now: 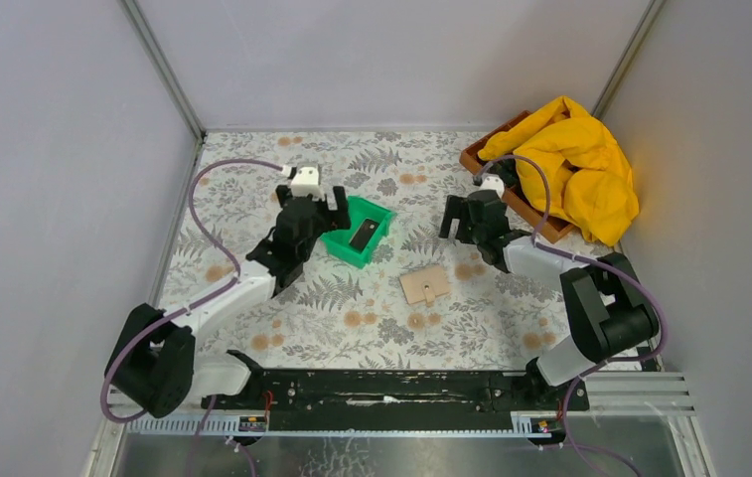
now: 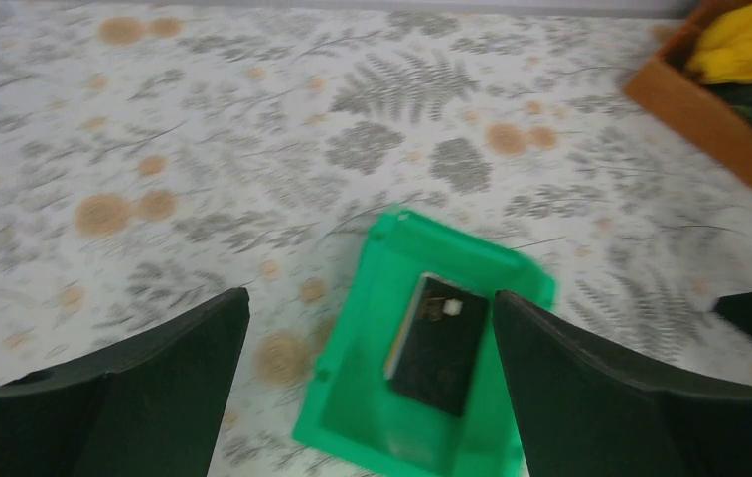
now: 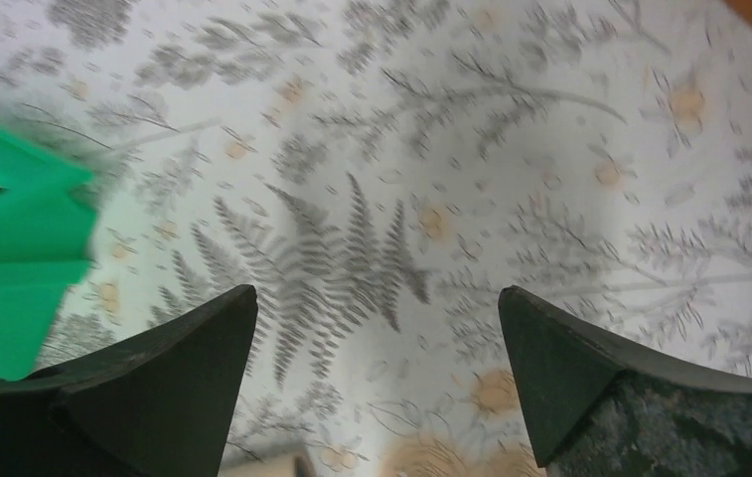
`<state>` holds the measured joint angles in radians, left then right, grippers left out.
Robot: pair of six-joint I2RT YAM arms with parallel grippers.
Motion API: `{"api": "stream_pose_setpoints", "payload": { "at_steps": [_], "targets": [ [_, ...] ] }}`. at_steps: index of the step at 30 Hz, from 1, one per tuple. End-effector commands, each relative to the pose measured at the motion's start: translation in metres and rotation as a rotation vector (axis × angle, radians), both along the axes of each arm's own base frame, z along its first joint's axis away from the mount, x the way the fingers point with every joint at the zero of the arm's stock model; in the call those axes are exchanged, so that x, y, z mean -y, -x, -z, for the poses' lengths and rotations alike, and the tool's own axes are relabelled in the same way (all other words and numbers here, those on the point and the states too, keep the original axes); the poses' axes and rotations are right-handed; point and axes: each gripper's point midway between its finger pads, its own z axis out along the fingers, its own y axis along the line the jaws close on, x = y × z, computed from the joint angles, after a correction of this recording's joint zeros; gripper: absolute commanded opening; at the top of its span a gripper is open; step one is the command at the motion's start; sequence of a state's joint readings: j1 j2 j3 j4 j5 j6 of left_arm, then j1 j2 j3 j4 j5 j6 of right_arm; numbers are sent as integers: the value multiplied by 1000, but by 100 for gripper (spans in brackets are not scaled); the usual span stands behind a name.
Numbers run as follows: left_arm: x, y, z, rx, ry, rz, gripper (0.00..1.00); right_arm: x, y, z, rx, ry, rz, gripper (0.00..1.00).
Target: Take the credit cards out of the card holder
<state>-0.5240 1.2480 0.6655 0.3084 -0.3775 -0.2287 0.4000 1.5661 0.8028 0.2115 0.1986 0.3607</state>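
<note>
The card holder (image 1: pixel 424 285) lies flat on the desk (image 1: pixel 381 328), tan side up, its small tab pointing toward the arm bases. You cannot tell whether any card is inside it. Note that it sits on the base side of the right claw (image 1: pixel 463 225), lower down and a little toward the left arm. The right wrist view catches only a tan sliver at its bottom edge, probably this holder. The right claw stands spread and empty over the fern-patterned desk.

From the left claw (image 1: pixel 335 206) the holder is well apart, off toward the right arm and nearer the bases, so the right arm is the nearer one.

The credit cards (image 2: pixel 438 343): a black one, with a paler edge showing beneath it, lies in the green bin (image 2: pixel 347 368) directly under the left claw. That claw is spread wide and holds nothing. The black card's long axis runs roughly front to back between the fingers.

To reach the holder, you would likely draw the right claw back and down.
</note>
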Motion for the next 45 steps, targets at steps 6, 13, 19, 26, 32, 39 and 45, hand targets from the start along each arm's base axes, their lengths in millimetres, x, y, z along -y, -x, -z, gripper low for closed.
{"api": "stream_pose_setpoints", "payload": {
  "at_steps": [6, 13, 19, 26, 32, 39, 45],
  "targets": [
    [46, -20, -25, -34, 158, 43, 100, 15, 10, 3, 17, -69, 73, 68],
    [8, -29, 17, -167, 201, -52, 97, 1, 12, 1, 18, -91, 21, 36],
    [31, -28, 20, -155, 120, 139, 50, -9, 12, 8, -18, -99, -23, 44],
    [34, -35, 54, -266, 23, 156, 27, -8, 13, 7, -17, -87, -30, 53],
    [21, -39, 63, -279, -29, 94, 40, -10, 13, 12, -34, -91, -37, 55],
    [9, -41, 72, -280, -109, 68, 45, -11, 13, 13, -38, -91, -38, 55],
    [2, -44, 80, -289, -161, 43, 45, -10, 13, 13, -42, -91, -36, 56]
  ]
}}
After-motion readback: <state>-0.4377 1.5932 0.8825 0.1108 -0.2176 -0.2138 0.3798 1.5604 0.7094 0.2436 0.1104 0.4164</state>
